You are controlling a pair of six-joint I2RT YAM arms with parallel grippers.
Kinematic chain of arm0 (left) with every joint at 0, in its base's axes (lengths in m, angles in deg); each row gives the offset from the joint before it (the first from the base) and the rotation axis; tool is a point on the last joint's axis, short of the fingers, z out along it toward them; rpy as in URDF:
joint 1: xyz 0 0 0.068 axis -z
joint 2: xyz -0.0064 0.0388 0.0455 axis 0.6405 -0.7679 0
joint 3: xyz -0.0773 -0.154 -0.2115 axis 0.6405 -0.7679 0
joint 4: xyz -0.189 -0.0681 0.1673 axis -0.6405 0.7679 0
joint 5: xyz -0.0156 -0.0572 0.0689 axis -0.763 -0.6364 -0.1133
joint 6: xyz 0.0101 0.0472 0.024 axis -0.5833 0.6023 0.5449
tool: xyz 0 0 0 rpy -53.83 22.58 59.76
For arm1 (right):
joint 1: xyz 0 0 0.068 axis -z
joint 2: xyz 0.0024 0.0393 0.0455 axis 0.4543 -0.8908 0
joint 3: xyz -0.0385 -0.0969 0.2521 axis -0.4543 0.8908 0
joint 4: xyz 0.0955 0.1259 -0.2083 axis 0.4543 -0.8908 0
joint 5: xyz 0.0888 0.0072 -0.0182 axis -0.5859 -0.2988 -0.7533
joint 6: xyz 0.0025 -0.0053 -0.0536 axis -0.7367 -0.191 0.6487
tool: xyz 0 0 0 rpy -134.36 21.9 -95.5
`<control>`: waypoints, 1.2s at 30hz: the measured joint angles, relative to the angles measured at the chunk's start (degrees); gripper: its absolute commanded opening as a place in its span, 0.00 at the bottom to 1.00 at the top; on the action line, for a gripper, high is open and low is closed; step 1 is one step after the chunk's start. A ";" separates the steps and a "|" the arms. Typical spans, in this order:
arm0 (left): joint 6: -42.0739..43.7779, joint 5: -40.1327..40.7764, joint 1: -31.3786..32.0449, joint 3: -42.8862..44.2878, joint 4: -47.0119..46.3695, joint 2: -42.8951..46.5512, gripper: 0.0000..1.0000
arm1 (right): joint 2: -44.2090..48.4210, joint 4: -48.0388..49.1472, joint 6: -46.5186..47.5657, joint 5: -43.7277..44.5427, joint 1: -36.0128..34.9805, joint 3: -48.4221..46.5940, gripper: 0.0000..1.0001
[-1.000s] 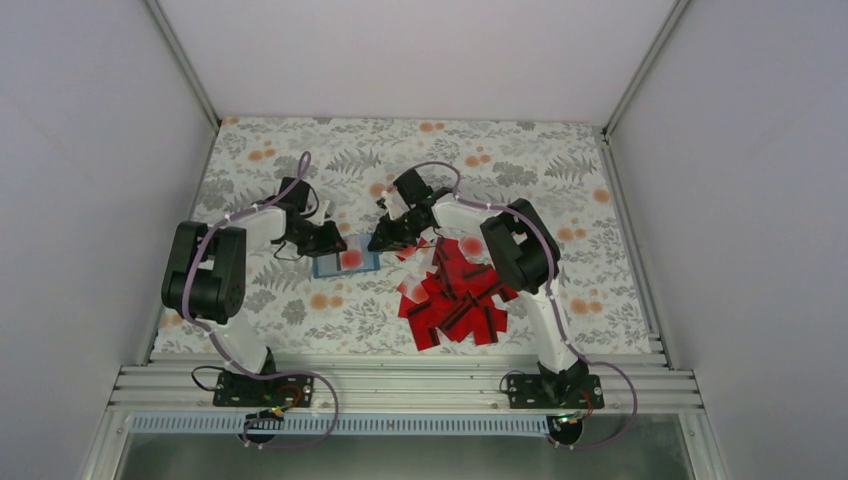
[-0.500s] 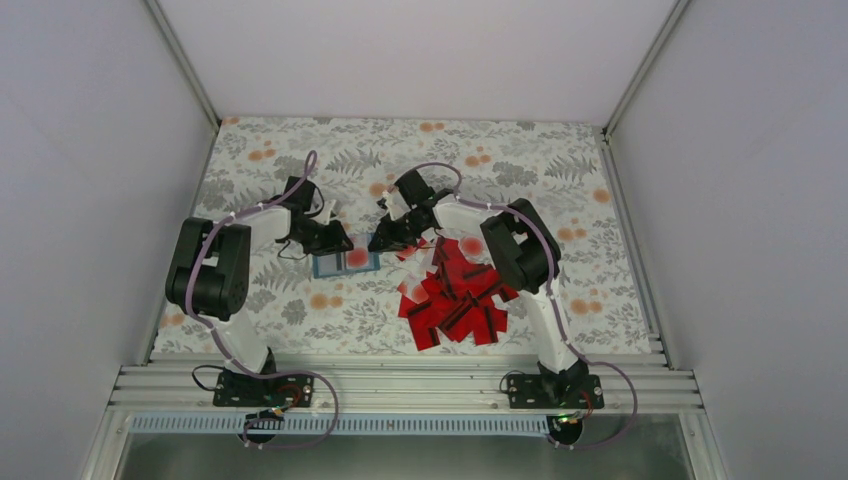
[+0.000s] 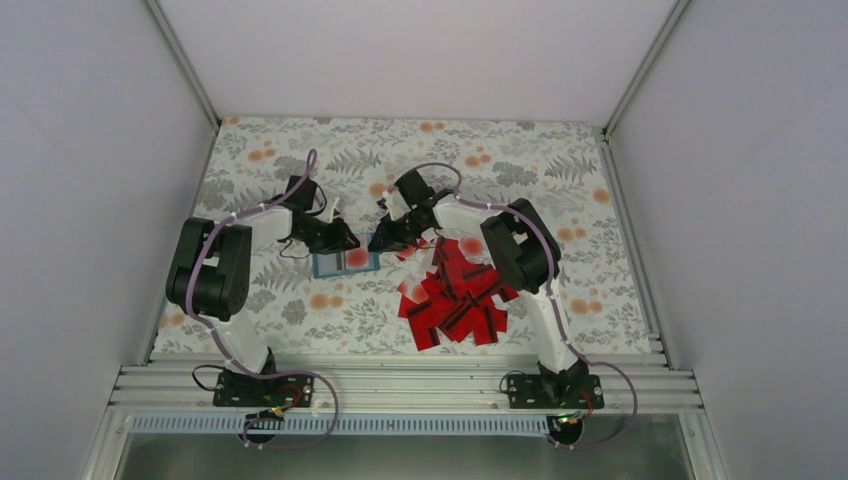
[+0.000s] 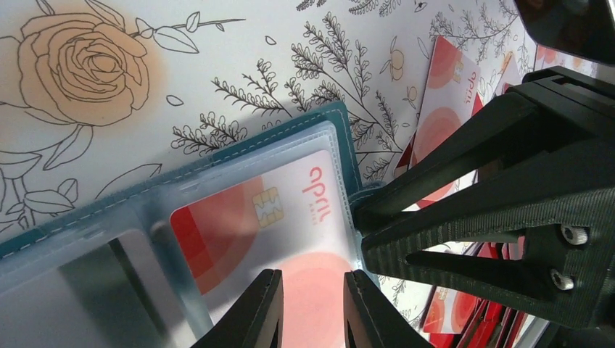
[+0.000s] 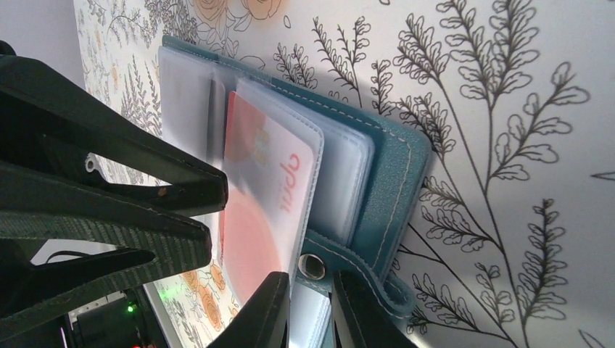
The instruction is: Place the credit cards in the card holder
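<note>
The teal card holder (image 3: 325, 266) lies open on the flowered cloth, its clear pockets fanned up (image 5: 395, 181). A white credit card with a red spot (image 4: 239, 217) sits in one pocket (image 5: 265, 181). My left gripper (image 4: 312, 312) is over that card's face, and the card shows through the gap between its jaws (image 3: 347, 242). My right gripper (image 5: 312, 312) is slightly parted at the holder's right edge beside the snap tab (image 5: 312, 266) and also shows from the other wrist (image 4: 359, 232) (image 3: 376, 242). Several red credit cards (image 3: 455, 300) lie in a heap to the right.
Loose white and red cards (image 4: 450, 80) lie just past the holder's right edge, close behind my right gripper. Grey walls close in the cloth on three sides, and a metal rail (image 3: 400, 385) runs along the near edge.
My left gripper has edged a little to the right over the holder, and the card's red spot has shifted slightly right with it. The right arm has stayed put.
</note>
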 measured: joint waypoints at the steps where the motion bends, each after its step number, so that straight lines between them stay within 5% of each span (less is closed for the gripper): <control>1: -0.20 -0.11 0.00 0.00 0.00 0.02 0.23 | 0.00 0.00 0.02 0.00 0.07 0.00 0.17; 11: -0.33 2.32 0.00 0.07 2.38 7.26 0.33 | 0.98 -2.03 4.17 1.01 0.28 -0.07 0.22; 20: -0.13 10.27 -0.07 -1.55 5.73 16.00 0.60 | 4.11 -9.01 9.27 7.67 0.35 -3.13 0.31; 36: -0.42 17.00 -0.15 -6.82 8.31 17.05 0.58 | 10.27 -12.31 22.45 19.69 -0.35 1.42 0.37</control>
